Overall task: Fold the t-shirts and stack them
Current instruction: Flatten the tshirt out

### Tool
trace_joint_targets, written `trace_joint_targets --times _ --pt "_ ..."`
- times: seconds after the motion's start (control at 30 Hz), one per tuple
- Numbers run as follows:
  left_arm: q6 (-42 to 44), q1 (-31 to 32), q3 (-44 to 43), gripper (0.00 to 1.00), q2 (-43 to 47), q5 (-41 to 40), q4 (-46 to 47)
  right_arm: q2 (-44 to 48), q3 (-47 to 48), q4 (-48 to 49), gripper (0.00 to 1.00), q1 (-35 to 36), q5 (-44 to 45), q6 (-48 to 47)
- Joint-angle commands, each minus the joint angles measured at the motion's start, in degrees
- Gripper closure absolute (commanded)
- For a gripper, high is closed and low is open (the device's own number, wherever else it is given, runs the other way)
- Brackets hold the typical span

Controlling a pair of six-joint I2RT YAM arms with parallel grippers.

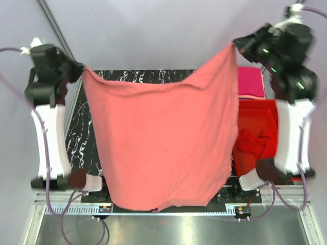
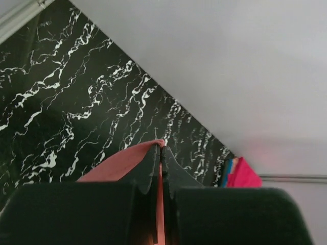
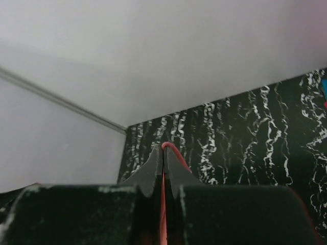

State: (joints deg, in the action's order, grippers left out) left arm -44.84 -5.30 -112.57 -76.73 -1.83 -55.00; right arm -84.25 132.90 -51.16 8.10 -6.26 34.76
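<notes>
Salmon-pink t-shirt point(image 1: 163, 143): held aloft, spread wide between both arms. In the top view it covers most of the worktop point(image 1: 82, 138), with its lower hem hanging toward 6 o'clock.

Left claw point(image 1: 82, 69): at 10 o'clock, clamped tight on one upper corner of the shirt. The wrist view shows cloth pinched between its fingers.

Right claw point(image 1: 236, 47): at 2 o'clock, clamped on the opposite upper corner, with a thin fold of fabric between its fingers.

Magenta t-shirt point(image 1: 250, 81): folded, lying on the worktop at 2 o'clock.

Red bin point(image 1: 260, 109): at 3 o'clock, just beside the magenta shirt, holding a crumpled red t-shirt point(image 1: 255, 145).
</notes>
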Motion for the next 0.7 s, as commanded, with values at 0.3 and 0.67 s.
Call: trace_joint_targets --times 0.3,0.67 --pt "0.1 -1.8 -28.7 1.0 -21.4 3.8 18.9 -24.1 28.0 15.5 1.0 -4.3 -0.9 0.6" --pt "4.3 -3.9 5.3 1.0 -4.8 4.5 33.5 -6.0 -3.7 22.0 1.0 -4.2 -2.4 -4.4"
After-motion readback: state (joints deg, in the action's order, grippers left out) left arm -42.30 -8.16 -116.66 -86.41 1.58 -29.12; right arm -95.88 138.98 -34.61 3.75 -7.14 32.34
